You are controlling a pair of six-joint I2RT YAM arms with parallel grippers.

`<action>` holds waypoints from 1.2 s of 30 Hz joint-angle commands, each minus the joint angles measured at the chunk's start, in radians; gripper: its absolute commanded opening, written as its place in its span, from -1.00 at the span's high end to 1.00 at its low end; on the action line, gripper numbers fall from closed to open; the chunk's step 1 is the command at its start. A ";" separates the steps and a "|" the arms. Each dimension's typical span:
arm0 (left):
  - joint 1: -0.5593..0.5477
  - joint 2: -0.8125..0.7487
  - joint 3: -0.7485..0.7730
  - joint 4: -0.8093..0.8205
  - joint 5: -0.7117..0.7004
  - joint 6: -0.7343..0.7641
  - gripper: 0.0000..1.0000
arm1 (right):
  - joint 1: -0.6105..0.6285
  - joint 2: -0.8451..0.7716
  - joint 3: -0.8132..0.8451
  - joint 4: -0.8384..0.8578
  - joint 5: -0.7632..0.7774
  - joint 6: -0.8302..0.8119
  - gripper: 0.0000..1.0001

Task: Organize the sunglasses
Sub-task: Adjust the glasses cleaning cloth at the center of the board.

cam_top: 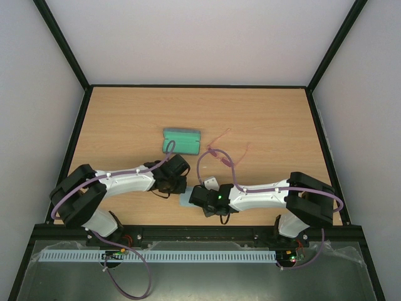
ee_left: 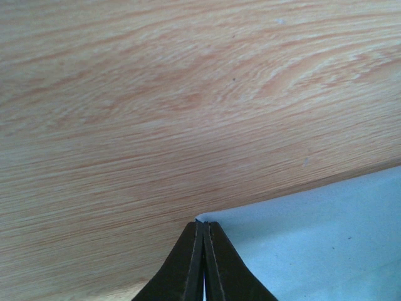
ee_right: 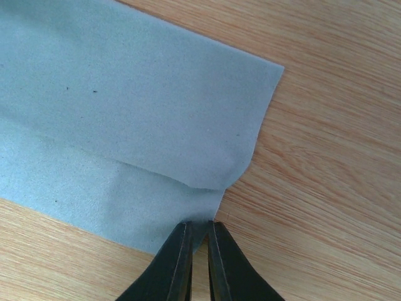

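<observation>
Blue cloth point(ee_right: 125, 113) between both closed jaws

Case point(cam_top: 182, 140) on table point(cam_top: 125, 113), sunglasses point(cam_top: 219, 154) just right of it (apart, it seems), cloth point(cam_top: 186, 199) in front of both

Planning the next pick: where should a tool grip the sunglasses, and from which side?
Probably the front frame at the bridge, from straight above: the sunglasses lie flat on the table, their thin arms splayed towards the far edge. The view is too small for certainty.
</observation>
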 commanded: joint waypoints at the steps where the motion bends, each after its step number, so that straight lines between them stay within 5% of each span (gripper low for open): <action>1: -0.005 -0.004 0.030 -0.028 -0.027 0.010 0.95 | 0.002 0.028 -0.043 -0.048 -0.001 -0.001 0.79; 36: 0.041 0.005 0.038 -0.018 -0.038 0.022 0.95 | 0.002 0.019 -0.074 -0.041 -0.003 0.012 0.84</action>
